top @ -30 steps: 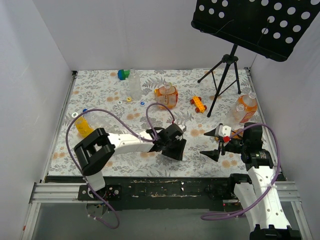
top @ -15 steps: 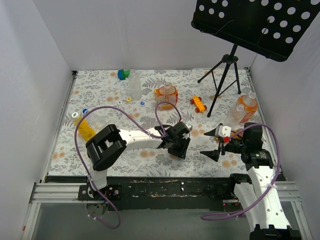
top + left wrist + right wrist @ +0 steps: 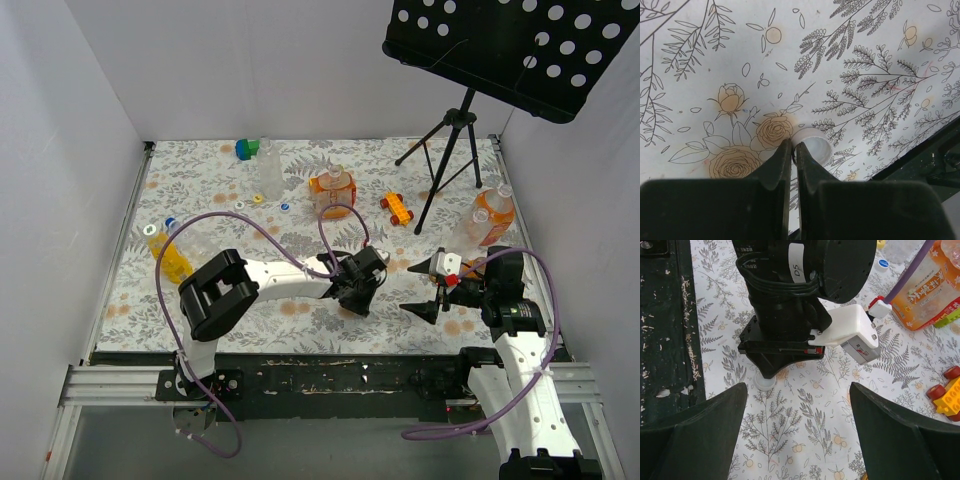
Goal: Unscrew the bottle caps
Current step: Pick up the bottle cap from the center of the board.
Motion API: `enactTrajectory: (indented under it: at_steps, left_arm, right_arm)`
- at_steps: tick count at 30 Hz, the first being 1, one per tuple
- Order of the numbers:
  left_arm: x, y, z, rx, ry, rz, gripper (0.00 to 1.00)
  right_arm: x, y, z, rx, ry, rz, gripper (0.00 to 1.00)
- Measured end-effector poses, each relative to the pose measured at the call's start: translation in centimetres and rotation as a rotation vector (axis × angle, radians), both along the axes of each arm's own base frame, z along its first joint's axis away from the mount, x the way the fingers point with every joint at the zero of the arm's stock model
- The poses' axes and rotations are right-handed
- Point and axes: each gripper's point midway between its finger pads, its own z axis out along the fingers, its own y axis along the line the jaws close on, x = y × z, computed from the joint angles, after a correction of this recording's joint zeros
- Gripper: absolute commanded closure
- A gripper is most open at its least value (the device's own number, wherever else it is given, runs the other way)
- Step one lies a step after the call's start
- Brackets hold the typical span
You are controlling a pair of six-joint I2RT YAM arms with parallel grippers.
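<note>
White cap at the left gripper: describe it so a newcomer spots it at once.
On the floral table, go to the near edge, middle, where the left gripper points down. The cap sits at its tips, rim between the jaws. It is plain white and alone; other caps lie farther back.

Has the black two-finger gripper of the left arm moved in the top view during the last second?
Yes. The left gripper shifted rightward, ending further right of the squat orange-filled plastic bottle.

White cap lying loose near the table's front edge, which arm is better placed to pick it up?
Left. The left gripper sits low, its nearly shut jaws right at the white cap's rim. The right gripper is open, off to the side.
</note>
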Motion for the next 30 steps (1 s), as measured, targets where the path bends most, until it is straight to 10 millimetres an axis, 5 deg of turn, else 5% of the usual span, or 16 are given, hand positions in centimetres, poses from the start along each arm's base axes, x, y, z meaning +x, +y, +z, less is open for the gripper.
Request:
enactTrajectory:
  at_steps: [5,11,20,30]
  left_arm:
    - [0.3,1.0,0.1,0.022,-0.04,0.025,1.0]
    - [1.0,5.1,0.3,0.083,-0.087,0.09,1.0]
    - [7.2,11.1,3.0,0.015,-0.136,0.312,1.0]
    - [11.4,12.4,4.1,-0.052,-0.178,0.39,1.0]
  right_arm:
    - [0.0,0.0,0.0,0.0,-0.001,0.0,0.1]
    - [0.3,-0.4,0.0,0.0,-0.001,-0.021,0.1]
    - [0.4,-0.4,0.0,-0.001,0.002,-0.027,0.09]
    - [0.5,-0.4,-0.1,-0.001,0.002,-0.027,0.09]
